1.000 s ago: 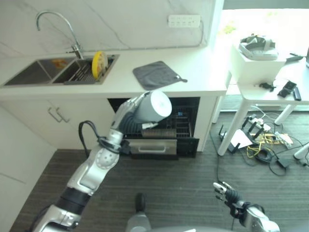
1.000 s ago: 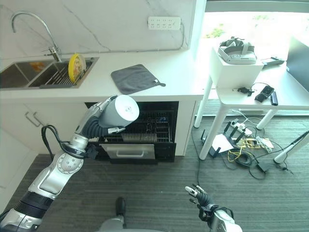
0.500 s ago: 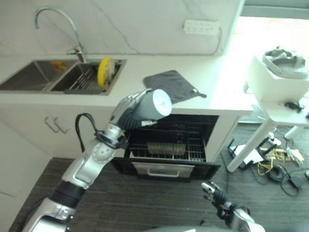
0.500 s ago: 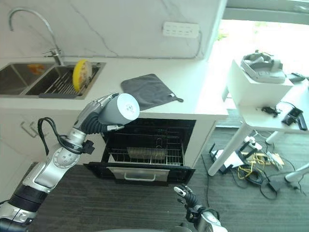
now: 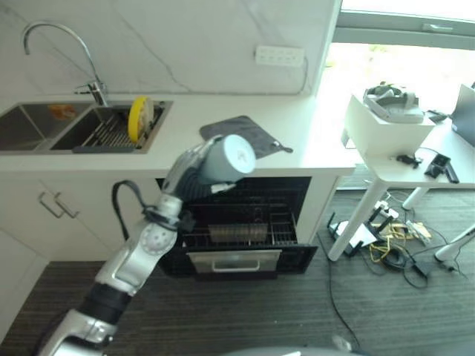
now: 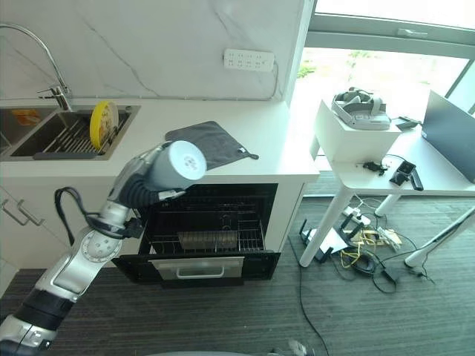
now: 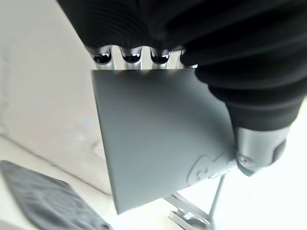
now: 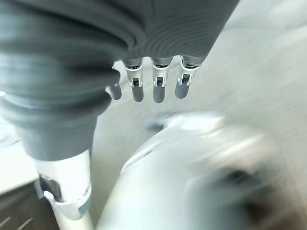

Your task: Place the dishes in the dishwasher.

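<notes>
We are reaching our left arm up and forward from the lower left, elbow bent, wrist raised. Our left hand (image 5: 194, 162) is curling its fingers (image 7: 123, 57) and thumb round a grey cup (image 5: 228, 158), gripping it on its side with the pale base turned up toward our head. Our right hand (image 8: 153, 84) is showing in its own wrist view, hanging with fingers straight and relaxed, thumb apart, gripping nothing.
</notes>
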`<state>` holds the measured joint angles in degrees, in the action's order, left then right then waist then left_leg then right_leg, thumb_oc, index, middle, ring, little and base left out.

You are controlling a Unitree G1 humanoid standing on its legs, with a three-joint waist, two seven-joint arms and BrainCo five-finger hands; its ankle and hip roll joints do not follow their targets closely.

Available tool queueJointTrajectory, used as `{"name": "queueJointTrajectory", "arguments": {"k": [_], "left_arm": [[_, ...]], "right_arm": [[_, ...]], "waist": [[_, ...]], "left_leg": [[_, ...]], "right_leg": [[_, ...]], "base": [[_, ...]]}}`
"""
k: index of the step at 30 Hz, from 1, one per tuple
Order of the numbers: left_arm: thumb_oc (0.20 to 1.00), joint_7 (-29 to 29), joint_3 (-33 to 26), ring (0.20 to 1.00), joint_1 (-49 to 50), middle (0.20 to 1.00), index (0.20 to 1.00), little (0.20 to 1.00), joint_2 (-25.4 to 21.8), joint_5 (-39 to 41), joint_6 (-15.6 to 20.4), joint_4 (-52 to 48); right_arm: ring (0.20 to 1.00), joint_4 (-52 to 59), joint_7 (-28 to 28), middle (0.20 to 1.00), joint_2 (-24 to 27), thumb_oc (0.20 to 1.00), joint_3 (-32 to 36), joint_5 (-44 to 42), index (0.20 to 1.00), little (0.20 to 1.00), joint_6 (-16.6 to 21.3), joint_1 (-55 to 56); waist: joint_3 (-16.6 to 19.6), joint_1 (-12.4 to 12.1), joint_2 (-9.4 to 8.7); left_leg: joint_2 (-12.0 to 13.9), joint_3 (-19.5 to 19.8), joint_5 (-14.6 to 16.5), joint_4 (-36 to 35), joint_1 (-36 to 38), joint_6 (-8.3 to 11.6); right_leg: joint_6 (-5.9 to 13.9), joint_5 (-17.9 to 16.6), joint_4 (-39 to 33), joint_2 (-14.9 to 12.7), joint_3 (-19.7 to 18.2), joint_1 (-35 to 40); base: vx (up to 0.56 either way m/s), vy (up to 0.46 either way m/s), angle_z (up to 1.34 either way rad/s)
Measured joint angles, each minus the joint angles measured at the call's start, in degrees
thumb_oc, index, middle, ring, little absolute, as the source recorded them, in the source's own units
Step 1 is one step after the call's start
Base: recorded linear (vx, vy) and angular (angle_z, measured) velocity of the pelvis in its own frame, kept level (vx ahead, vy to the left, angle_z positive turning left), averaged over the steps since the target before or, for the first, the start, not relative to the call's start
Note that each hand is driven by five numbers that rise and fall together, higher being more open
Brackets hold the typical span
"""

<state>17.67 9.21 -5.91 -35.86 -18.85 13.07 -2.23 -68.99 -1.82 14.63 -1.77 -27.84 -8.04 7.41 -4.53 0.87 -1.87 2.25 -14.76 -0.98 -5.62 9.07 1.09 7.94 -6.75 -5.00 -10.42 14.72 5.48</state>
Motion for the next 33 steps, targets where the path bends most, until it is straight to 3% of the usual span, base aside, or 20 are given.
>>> {"name": "queueJointTrajectory", "arguments": {"k": [1, 2, 3, 4, 5, 8, 12, 15, 18, 21, 24, 26, 33], "left_arm": [[0.2, 0.0, 0.0, 0.2, 0.8, 0.2, 0.2, 0.2, 0.8, 0.0, 0.0, 0.1], [0.2, 0.0, -0.1, 0.2, 1.3, 0.2, 0.2, 0.2, 3.4, 1.8, -0.1, 0.0], [0.2, 0.0, -0.1, 0.2, 1.3, 0.2, 0.2, 0.2, 3.7, 2.0, -0.1, 0.0], [0.2, 0.5, -0.2, 0.2, 1.2, 0.2, 0.2, 0.2, 6.0, 6.2, -0.1, 0.0], [0.2, 0.8, -0.2, 0.2, 1.0, 0.2, 0.2, 0.2, 7.0, 8.1, 0.1, 0.1], [0.2, 3.9, -0.9, 0.2, 2.6, 0.2, 0.2, 0.2, 9.8, 14.0, 2.9, 0.3], [0.2, 5.9, -1.2, 0.2, 3.3, 0.2, 0.2, 0.2, 13.4, 21.6, 5.3, 3.1], [0.2, 4.7, -1.2, 0.2, 4.5, 0.2, 0.2, 0.2, 21.0, 30.3, 5.0, 8.6], [0.2, 7.5, -0.7, 0.2, 6.6, 0.2, 0.2, 0.2, 20.4, 30.5, 4.6, 5.9], [0.2, 17.3, -0.3, 0.2, 6.9, 0.2, 0.2, 0.2, 20.0, 24.3, 4.9, 3.5], [0.2, 27.7, -0.1, 0.2, 7.1, 0.2, 0.2, 0.2, 20.2, 13.5, 5.1, -0.2], [0.2, 33.8, 0.3, 0.2, 5.4, 0.2, 0.2, 0.2, 17.9, 7.7, 4.5, -0.5], [0.2, 41.8, 2.0, 0.2, 2.4, 0.2, 0.2, 0.2, 15.2, -4.2, 2.6, -1.2]], "right_arm": [[1.0, 1.6, 0.7, 1.0, 0.8, 1.0, 0.8, -2.1, 1.0, 1.0, 0.7, 0.6], [1.0, 7.6, 2.2, 1.0, 1.0, 1.0, 5.9, -5.7, 1.0, 1.0, 4.1, 2.6], [1.0, 8.1, 2.3, 1.0, 1.1, 1.0, 6.1, -5.9, 1.0, 1.0, 4.4, 2.7], [1.0, 16.8, 5.7, 1.0, 2.8, 1.0, 5.5, 0.0, 1.0, 1.0, 10.7, 3.0], [1.0, 21.0, 7.1, 1.0, 4.4, 1.0, 4.1, 3.8, 1.0, 1.0, 13.7, 2.7], [1.0, 37.1, 9.1, 1.0, 8.5, 1.0, 0.2, 7.0, 1.0, 1.0, 18.0, 3.7], [1.0, 50.1, 8.8, 1.0, 7.8, 1.0, 0.2, 7.0, 1.0, 1.0, 23.6, 2.2], [1.0, 73.0, 6.9, 1.0, 8.1, 1.0, -2.3, 9.4, 1.0, 1.0, 25.0, 0.7], [1.0, 81.2, 2.7, 1.0, 11.5, 1.0, -2.2, 8.7, 1.0, 1.0, 25.3, -0.2], [1.0, 83.0, -3.5, 1.0, 12.0, 1.0, -5.2, 6.2, 1.0, 1.0, 26.0, -1.6], [1.0, 83.8, -7.9, 1.0, 13.4, 1.0, -14.1, 4.0, 1.0, 1.0, 25.9, -7.4], [1.0, 83.5, -8.4, 1.0, 14.1, 1.0, -18.1, 3.6, 1.0, 1.0, 24.8, -12.1], [1.0, 83.0, -6.1, 1.0, 13.6, 1.0, -22.0, 0.8, 1.0, 1.0, 20.7, -20.1]], "waist": [[-0.1, 0.3, 0.88], [-0.1, 0.8, 1.98], [-0.1, 0.8, 2.06], [-0.1, 1.6, 2.68], [-0.2, 2.4, 2.71], [-0.2, 3.6, 2.7], [-0.1, 4.0, 2.43], [-0.1, 5.8, 2.27], [-0.3, 5.5, 3.28], [-0.1, 3.4, 4.14], [-0.1, 0.1, 3.5], [-0.1, -2.2, 2.77], [0.0, -7.4, 1.31]], "left_leg": [[0.8, -0.1, -0.2, 0.0, 0.2, 0.45], [1.8, -0.6, -0.2, 0.0, 0.6, 1.16], [1.9, -0.6, -0.2, 0.0, 0.7, 1.2], [2.8, -1.6, -0.2, 0.0, 0.9, 1.94], [3.3, -1.6, -0.3, 0.0, 0.9, 2.11], [3.8, -1.8, -0.3, 0.0, 1.1, 2.46], [3.8, -2.9, -0.2, 0.0, 1.2, 2.52], [3.2, -3.6, -0.1, 0.4, 2.0, 2.37], [3.0, -3.4, 0.2, 0.0, 2.1, 1.97], [2.8, -2.3, 0.5, 0.0, 1.2, 1.43], [2.6, 0.6, -0.1, 0.0, -0.1, 1.53], [2.4, 2.9, -0.8, 0.2, -0.4, 1.97], [2.1, 8.5, -1.5, 0.4, -1.4, 2.06]], "right_leg": [[-0.5, 0.4, 0.0, 0.8, 0.0, 0.1], [-0.94, 0.7, -0.4, 2.0, -0.4, 0.3], [-0.97, 0.7, -0.4, 2.1, -0.4, 0.3], [-1.45, 1.1, -0.4, 3.2, -1.5, 0.2], [-1.48, 1.5, -0.3, 3.5, -1.5, 0.2], [-1.65, 1.6, -0.3, 4.1, -1.7, -0.1], [-1.86, 1.4, -0.3, 4.3, -2.8, -0.8], [-2.26, 0.8, 0.0, 4.0, -3.5, -0.4], [-1.65, 1.3, -0.1, 3.7, -3.6, 0.0], [-1.52, 1.2, 0.0, 3.1, -2.6, 0.1], [-1.41, 1.6, 0.0, 2.8, 0.2, 0.4], [-1.63, 1.8, 0.0, 2.9, 2.3, 1.5], [-1.47, 3.4, 0.0, 2.8, 6.8, 4.2]], "base": [[0.0, -0.127, -0.15], [-0.01, -0.09, -0.12], [-0.03, -0.096, -0.32], [0.0, -0.073, -0.24], [0.03, -0.094, -0.23], [0.03, -0.073, -0.03], [0.05, -0.02, -0.13], [0.06, 0.016, -0.16], [0.03, 0.031, 0.03], [-0.01, -0.035, 0.21], [0.03, -0.083, 0.43], [0.04, -0.063, 0.61], [0.01, -0.063, 0.45]]}}
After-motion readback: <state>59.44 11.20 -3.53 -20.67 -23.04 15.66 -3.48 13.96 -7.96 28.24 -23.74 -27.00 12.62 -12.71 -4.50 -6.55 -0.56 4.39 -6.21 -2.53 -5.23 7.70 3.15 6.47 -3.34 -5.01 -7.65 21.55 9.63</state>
